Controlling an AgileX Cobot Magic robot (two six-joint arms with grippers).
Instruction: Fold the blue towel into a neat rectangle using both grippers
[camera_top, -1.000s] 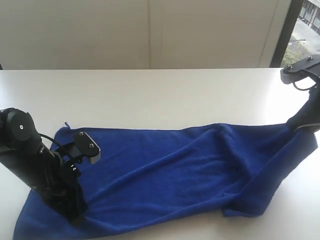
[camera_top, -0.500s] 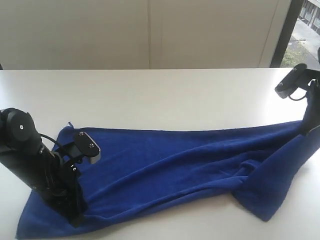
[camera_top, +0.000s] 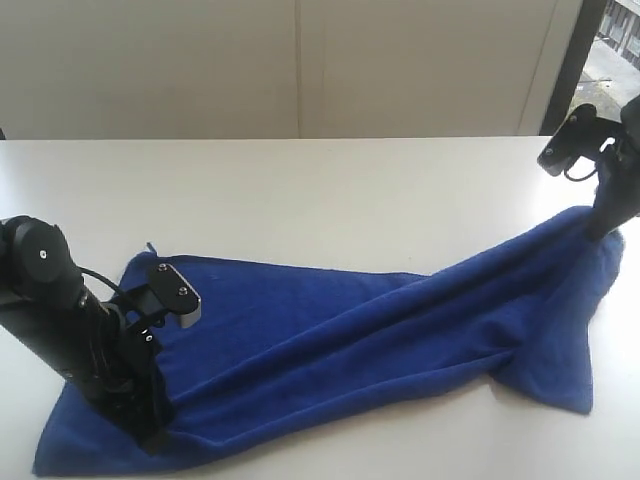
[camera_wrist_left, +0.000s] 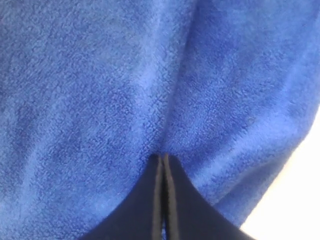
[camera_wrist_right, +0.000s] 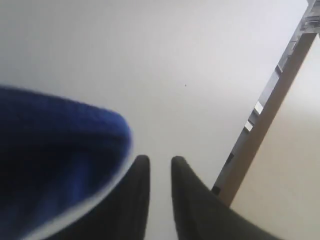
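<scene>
Blurring beside R hand: blue towel

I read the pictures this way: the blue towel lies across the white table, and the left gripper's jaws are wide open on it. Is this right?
Not quite. The left gripper is not wide open: the left wrist view shows its jaws shut together, pinching the blue towel. The rest holds: the towel lies across the white table.
</scene>
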